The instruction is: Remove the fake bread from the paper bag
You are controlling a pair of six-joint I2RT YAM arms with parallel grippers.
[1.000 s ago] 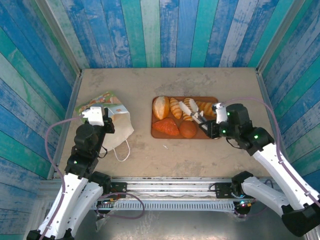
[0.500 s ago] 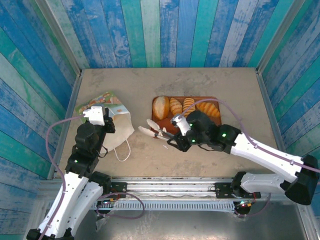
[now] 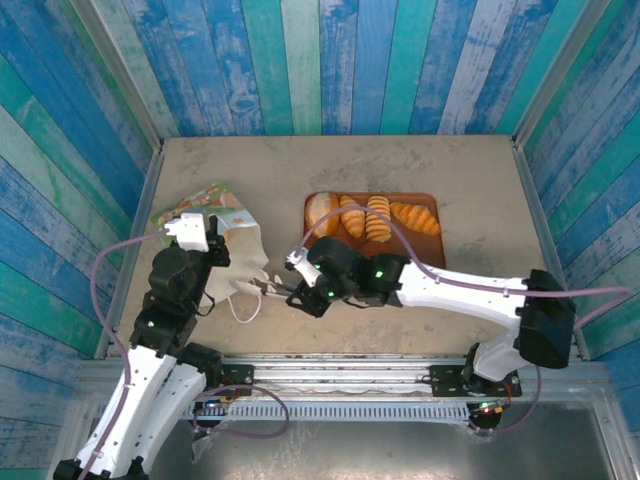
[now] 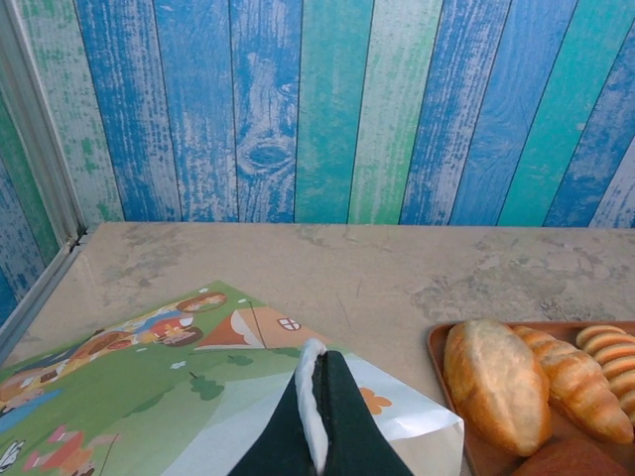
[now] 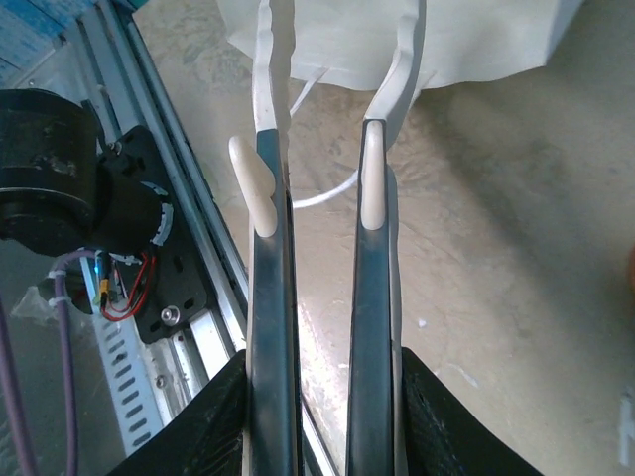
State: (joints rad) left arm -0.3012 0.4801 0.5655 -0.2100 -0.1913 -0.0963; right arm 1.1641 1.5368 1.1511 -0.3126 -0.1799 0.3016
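The paper bag (image 3: 208,215) is held up at the table's left, its printed green side (image 4: 129,377) up and its white mouth toward the tray. My left gripper (image 3: 224,242) is shut on a white strip of the bag's top (image 4: 316,407). Several pieces of fake bread (image 3: 378,216) lie on the brown tray (image 3: 430,199); a pale loaf (image 4: 494,382) is the nearest to the bag. My right gripper (image 3: 294,296) reaches toward the bag's mouth (image 5: 476,40), open and empty. Its fingers (image 5: 369,188) are well above the white cord handle (image 5: 322,196).
The metal rail (image 3: 330,362) runs along the table's near edge, close under my right gripper (image 5: 337,40). Blue and green plank walls (image 3: 330,60) close in the back and both sides. My right arm (image 3: 440,290) crosses in front of the tray's near side.
My right gripper has swung left from over the tray to the bag's mouth, with nothing in it. The left gripper and the bag have stayed put.
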